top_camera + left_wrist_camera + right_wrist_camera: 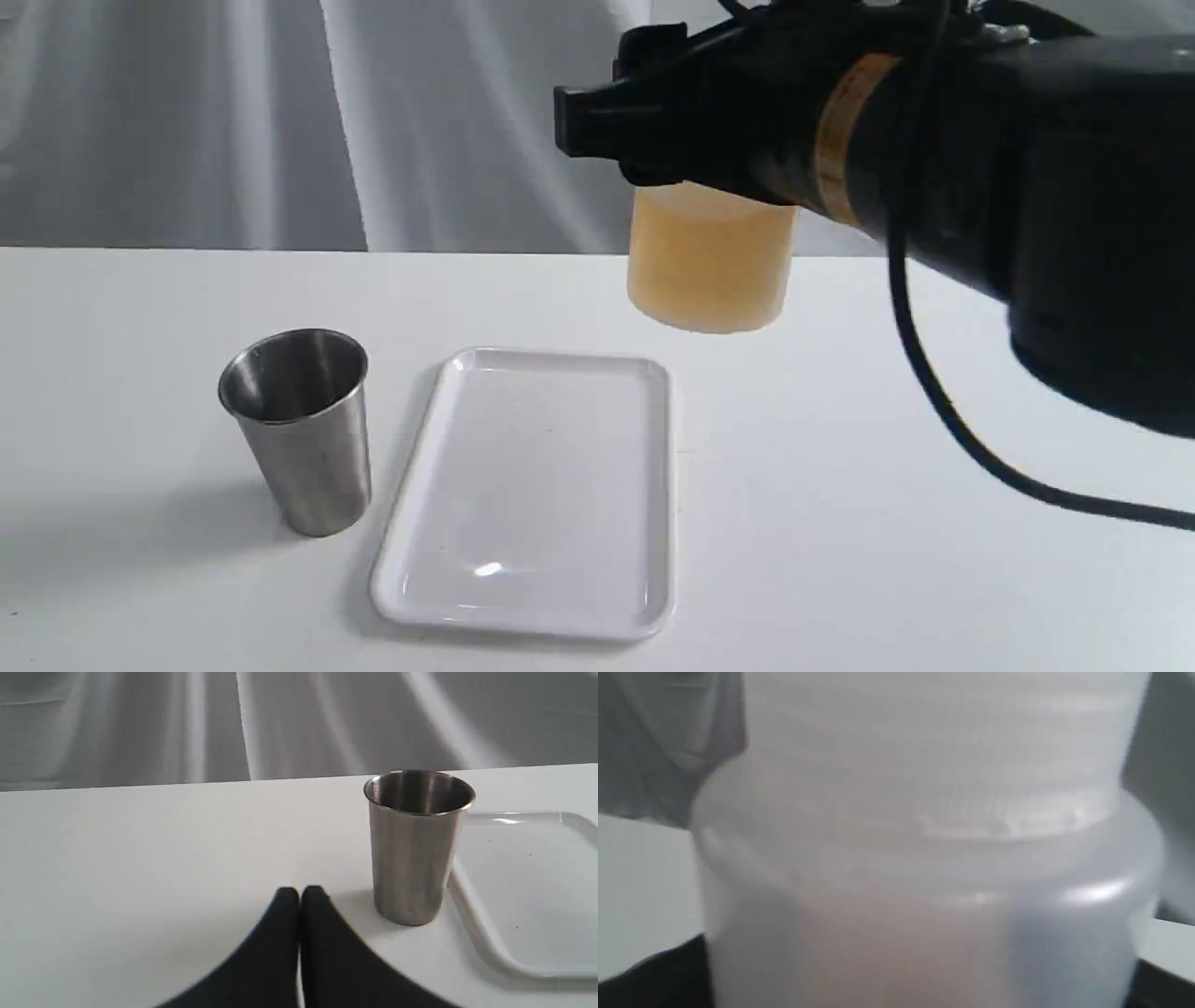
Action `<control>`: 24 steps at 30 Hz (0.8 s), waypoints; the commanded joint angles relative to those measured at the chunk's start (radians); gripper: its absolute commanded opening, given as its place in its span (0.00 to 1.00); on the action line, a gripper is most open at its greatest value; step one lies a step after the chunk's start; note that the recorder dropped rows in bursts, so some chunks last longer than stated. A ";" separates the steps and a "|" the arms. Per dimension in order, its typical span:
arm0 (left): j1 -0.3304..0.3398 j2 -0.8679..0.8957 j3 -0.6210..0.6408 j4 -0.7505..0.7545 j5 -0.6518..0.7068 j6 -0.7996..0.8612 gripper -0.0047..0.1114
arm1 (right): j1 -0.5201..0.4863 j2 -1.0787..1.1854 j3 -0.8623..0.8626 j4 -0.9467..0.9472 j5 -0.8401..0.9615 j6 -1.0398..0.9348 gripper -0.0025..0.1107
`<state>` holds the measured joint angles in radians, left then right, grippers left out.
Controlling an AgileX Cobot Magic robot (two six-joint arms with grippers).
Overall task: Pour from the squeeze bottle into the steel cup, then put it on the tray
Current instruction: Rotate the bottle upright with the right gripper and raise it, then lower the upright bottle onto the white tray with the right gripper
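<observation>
Setting: robot test bench, lab-type staging.

Evidence:
- Plain white worktop (840, 560) under the left claw (299, 895); smooth, unmarked surface.
- Grey-white cloth backdrop (140, 723) in loose folds, hung beyond the claw past the worktop's far edge; it fills the whole background.
- Black robot arm (1027, 168) with a loose black cable (943, 411) hanging over the worktop, holding a squeeze bottle (709, 271) of amber liquid aloft.
- Props just ahead of the claw: steel cup (413, 858), glossy white tray (537, 896) just beside it.
</observation>
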<state>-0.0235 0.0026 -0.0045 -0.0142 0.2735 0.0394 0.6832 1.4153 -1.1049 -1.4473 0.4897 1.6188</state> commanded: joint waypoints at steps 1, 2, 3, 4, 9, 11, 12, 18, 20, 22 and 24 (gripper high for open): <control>0.002 -0.003 0.004 -0.001 -0.008 -0.003 0.04 | -0.038 -0.033 0.022 0.079 -0.131 -0.142 0.02; 0.002 -0.003 0.004 -0.001 -0.008 -0.003 0.04 | -0.056 -0.038 0.033 0.137 -0.176 -0.198 0.02; 0.002 -0.003 0.004 -0.001 -0.008 -0.003 0.04 | -0.064 -0.038 0.036 0.164 -0.214 -0.237 0.02; 0.002 -0.003 0.004 -0.001 -0.008 -0.003 0.04 | -0.081 -0.038 0.043 0.210 -0.265 -0.279 0.02; 0.002 -0.003 0.004 -0.001 -0.008 -0.005 0.04 | -0.172 -0.038 0.097 0.452 -0.548 -0.518 0.02; 0.002 -0.003 0.004 -0.001 -0.008 -0.005 0.04 | -0.197 -0.038 0.123 0.572 -0.637 -0.648 0.02; 0.002 -0.003 0.004 -0.001 -0.008 -0.005 0.04 | -0.207 -0.038 0.134 0.612 -0.677 -0.705 0.02; 0.002 -0.003 0.004 -0.001 -0.008 -0.005 0.04 | -0.245 -0.011 0.214 0.685 -0.949 -0.972 0.02; 0.002 -0.003 0.004 -0.001 -0.008 -0.002 0.04 | -0.245 0.017 0.233 0.696 -1.011 -1.028 0.02; 0.002 -0.003 0.004 -0.001 -0.008 -0.002 0.04 | -0.245 0.053 0.240 0.704 -1.061 -1.042 0.02; 0.002 -0.003 0.004 -0.001 -0.008 -0.002 0.04 | -0.245 0.104 0.242 0.727 -1.091 -1.042 0.02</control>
<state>-0.0235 0.0026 -0.0045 -0.0142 0.2735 0.0394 0.4456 1.4895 -0.8654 -0.7561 -0.5346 0.6006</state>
